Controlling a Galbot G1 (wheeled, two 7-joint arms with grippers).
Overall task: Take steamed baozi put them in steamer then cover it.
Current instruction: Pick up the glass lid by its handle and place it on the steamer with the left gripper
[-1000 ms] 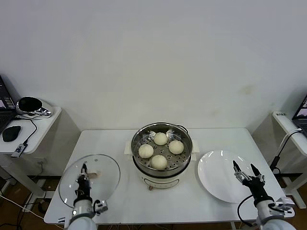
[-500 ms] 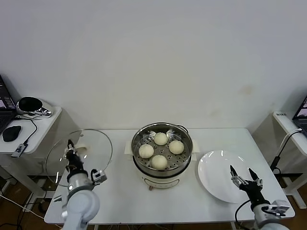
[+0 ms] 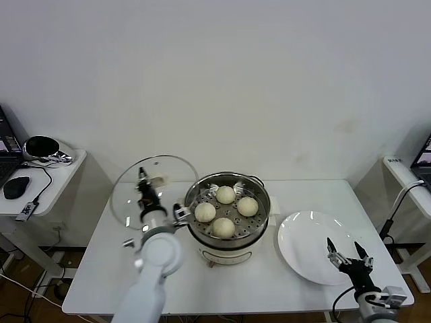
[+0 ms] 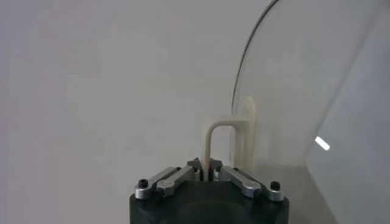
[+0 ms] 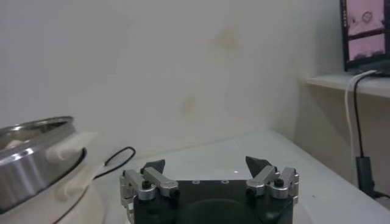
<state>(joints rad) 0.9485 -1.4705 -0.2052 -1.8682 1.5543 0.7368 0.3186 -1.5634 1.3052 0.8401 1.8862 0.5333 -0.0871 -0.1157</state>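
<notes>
Left end effector (image 3: 143, 180) clamps cover (image 3: 128, 195) handle, clear glass disc held level beside steamer (image 3: 227, 217) w/ four baozi (image 3: 223, 227). Right end effector (image 3: 349, 256) spread wide, idle over tabletop (image 3: 256, 282).

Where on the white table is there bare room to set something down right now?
The table is bare along its left end, below the cover held up by the left gripper, and along the front edge. The steamer fills the middle; the plate and right gripper crowd the right.

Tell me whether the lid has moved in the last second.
Yes. The lid, held by the left gripper, has risen from the table's left corner and swung toward the steamer.
</notes>
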